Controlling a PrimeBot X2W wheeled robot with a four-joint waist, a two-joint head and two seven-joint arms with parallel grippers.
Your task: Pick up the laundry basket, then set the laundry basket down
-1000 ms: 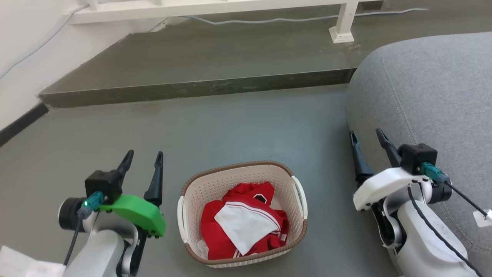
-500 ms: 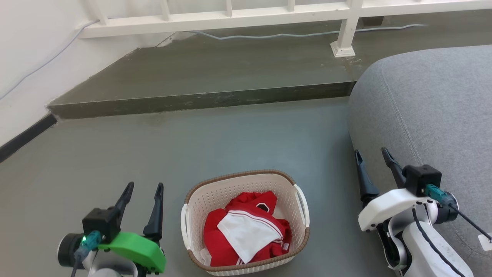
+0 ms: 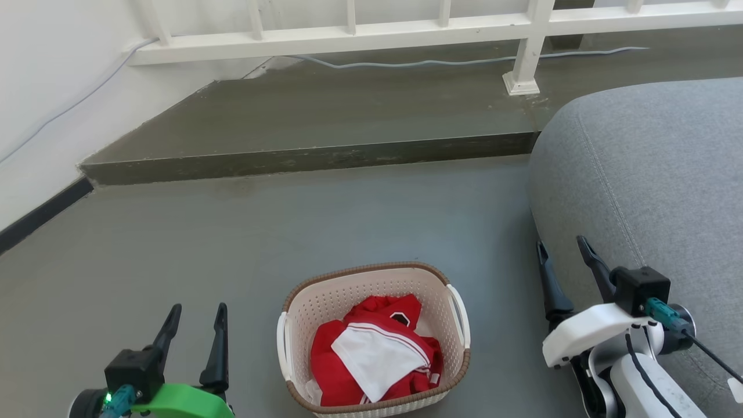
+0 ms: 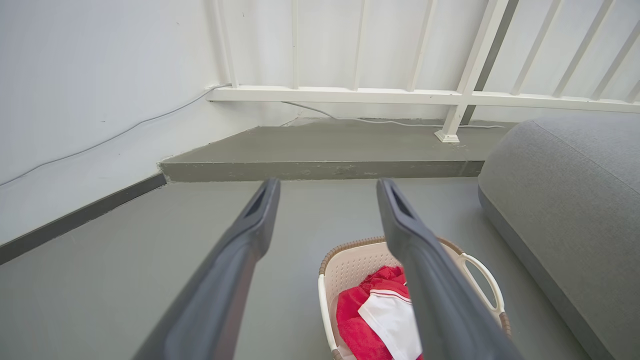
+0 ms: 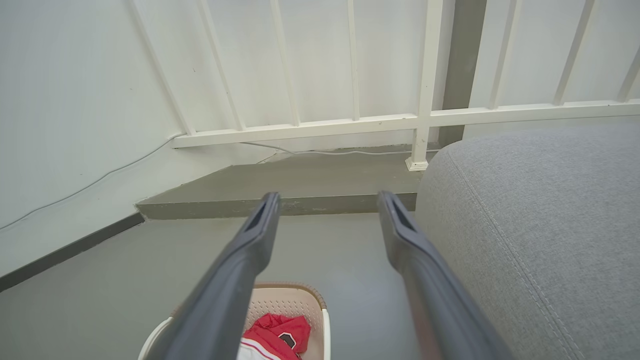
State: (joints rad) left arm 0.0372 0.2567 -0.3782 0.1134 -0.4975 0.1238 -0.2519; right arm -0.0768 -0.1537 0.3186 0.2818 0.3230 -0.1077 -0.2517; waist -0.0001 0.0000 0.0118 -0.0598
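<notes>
Laundry basket (image 3: pixel 334 299): stands on the grey floor (image 3: pixel 348 220). Red and white clothing (image 3: pixel 374 354) is heaped inside, and a white handle (image 3: pixel 461 316) sits on each side.
Left gripper (image 3: pixel 197 307): left of the basket and apart from it, fingers spread wide, nothing held.
Right gripper (image 3: pixel 561 242): right of the basket, between it and the grey sofa (image 3: pixel 650 174), likewise spread and empty.
Judgement: the grippers flank the handles for a two-sided lift not yet begun.

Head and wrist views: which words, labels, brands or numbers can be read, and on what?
None can be read.
The dark badge on the red and white garment in the cream perforated plastic laundry basket is too small to make out.
The small white tag at the head view's right edge is blurred.
</notes>
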